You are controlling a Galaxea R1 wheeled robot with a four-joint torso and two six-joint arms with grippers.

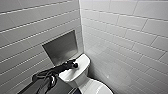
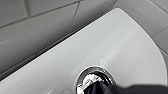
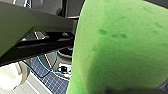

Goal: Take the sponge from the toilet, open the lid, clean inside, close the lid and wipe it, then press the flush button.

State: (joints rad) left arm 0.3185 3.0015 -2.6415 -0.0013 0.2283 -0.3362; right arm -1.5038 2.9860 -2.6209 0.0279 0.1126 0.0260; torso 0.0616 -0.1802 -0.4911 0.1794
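Two tiled walls (image 1: pixel 125 37) corner the toilet (image 1: pixel 83 77), the left gripper (image 1: pixel 74 65) over the button (image 2: pixel 93 76) on its glossy tank top (image 2: pixel 112 45), grip unreadable, while the right gripper (image 3: pixel 125 91) clasps the sponge (image 3: pixel 120 50).

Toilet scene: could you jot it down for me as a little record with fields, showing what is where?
place: white tiles all round, a grey recess set in them
toilet: white, glossy; lid looks down
flush button: metal-ringed, in the middle of the tank top
left gripper: at the button, its dark tip over part of it
sponge: bright green, off the toilet, close up in the right wrist view
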